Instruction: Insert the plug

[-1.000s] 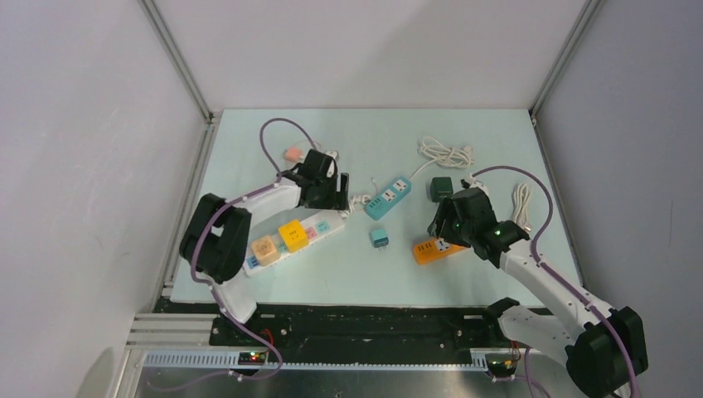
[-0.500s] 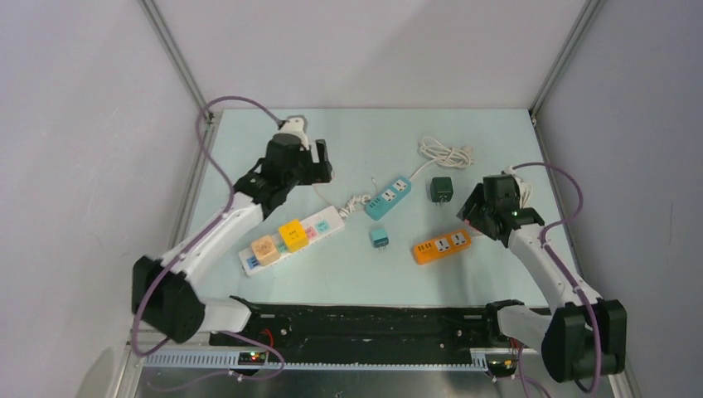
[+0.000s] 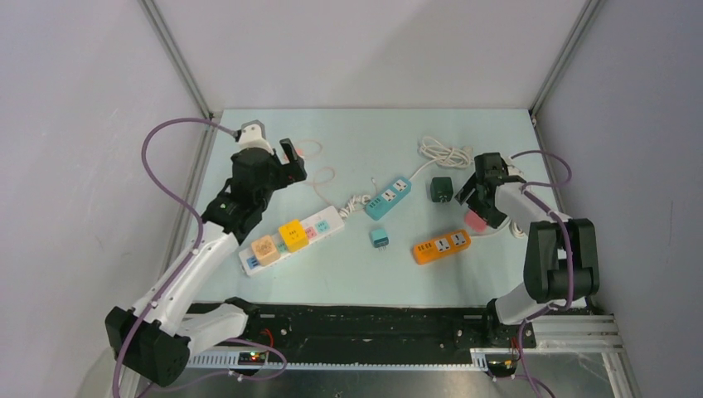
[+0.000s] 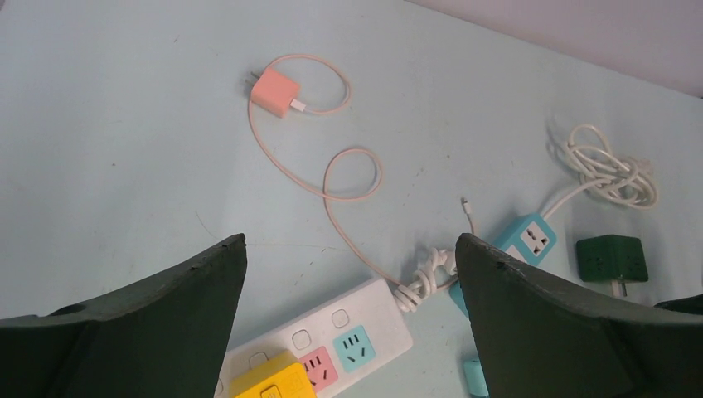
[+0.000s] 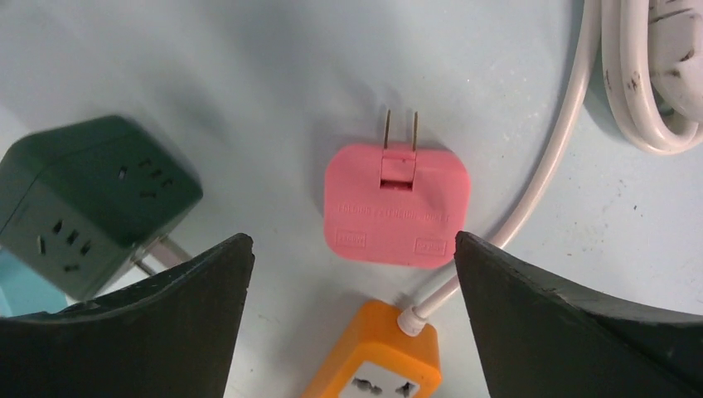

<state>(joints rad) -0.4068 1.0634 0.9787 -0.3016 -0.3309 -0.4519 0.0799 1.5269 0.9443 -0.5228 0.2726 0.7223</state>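
**Pink plug lies loose beside orange strip**

The pink plug (image 5: 398,203) is a glossy, rounded square of plastic with two flat metal prongs. It lies flat on the pale table (image 5: 249,75), just beside the orange power strip (image 5: 373,361). Its embossed lettering is unreadable. The right gripper (image 5: 352,245) and left gripper (image 4: 350,245) both gape wide, holding nothing.

My right pincer (image 3: 478,206) hangs over the flat pink plastic plug (image 3: 474,220), beside the orange power strip (image 3: 442,246); my left pincer (image 3: 290,163) hovers near the long white socket strip (image 3: 327,222).
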